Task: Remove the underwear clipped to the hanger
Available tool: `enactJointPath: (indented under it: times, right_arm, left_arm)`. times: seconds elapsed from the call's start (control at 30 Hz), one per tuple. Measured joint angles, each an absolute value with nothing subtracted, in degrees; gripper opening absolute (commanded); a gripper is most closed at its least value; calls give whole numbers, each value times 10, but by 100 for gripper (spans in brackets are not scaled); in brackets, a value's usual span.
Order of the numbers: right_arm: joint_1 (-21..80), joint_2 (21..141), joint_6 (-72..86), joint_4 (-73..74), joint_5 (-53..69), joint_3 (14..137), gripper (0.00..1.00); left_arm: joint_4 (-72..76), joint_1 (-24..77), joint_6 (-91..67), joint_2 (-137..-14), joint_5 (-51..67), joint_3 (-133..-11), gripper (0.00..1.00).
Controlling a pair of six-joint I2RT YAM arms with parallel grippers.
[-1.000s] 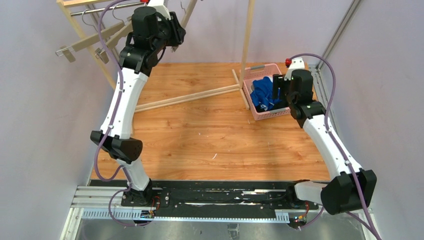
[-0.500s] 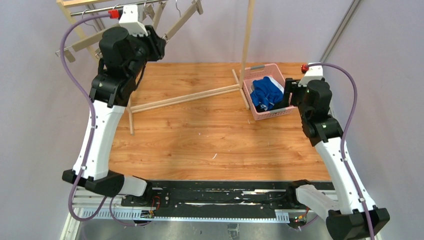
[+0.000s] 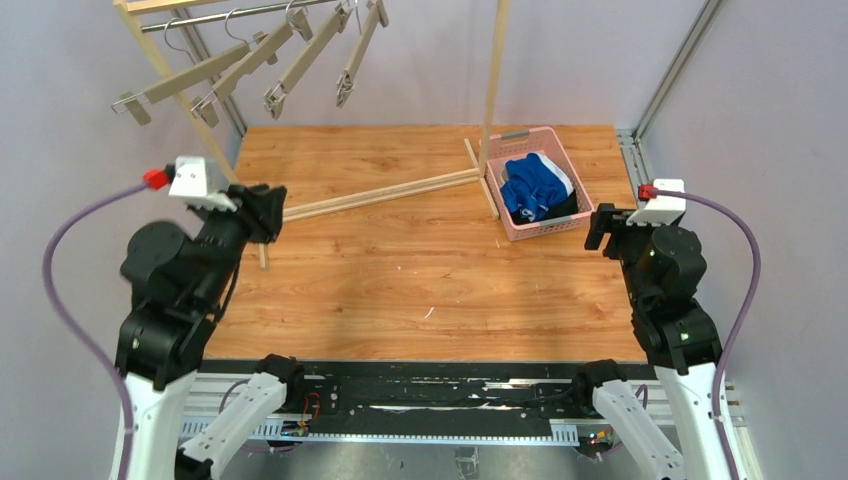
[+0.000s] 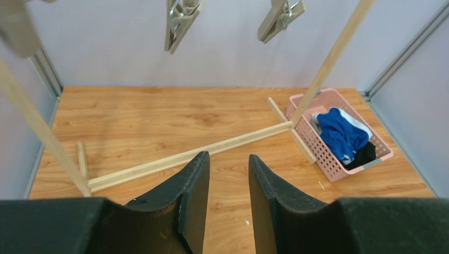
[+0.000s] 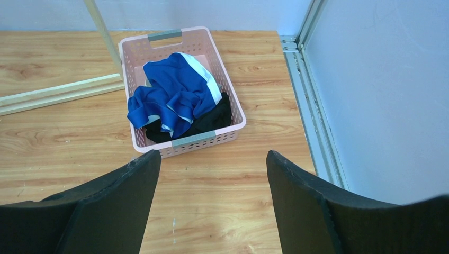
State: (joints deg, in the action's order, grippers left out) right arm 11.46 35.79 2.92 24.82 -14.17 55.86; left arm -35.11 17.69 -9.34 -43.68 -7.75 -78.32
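The underwear [image 5: 170, 96] lies piled in the pink basket [image 5: 193, 139] at the far right corner of the table [image 3: 400, 270], the blue pair on top of a black one. The left gripper [image 4: 227, 159] holds nothing and shows only a narrow gap. The right gripper [image 5: 212, 156], spread wide, holds nothing either.

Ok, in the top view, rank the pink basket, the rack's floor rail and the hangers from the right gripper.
From the right gripper:
1. pink basket, just left of it
2. floor rail, mid-table
3. hangers, far-left back corner
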Motion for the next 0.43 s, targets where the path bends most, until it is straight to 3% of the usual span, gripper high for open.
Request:
enactJointPath:
  times: [0.2,0.43]
  right_arm:
    - [115,320,35,272,-150,542,75]
    - [115,317,44,292,-166,524,75]
  left_arm:
    - [-376,177,-101,-311,-80,-701,39]
    - [-436,177,-104,-262,-93,-630,40]
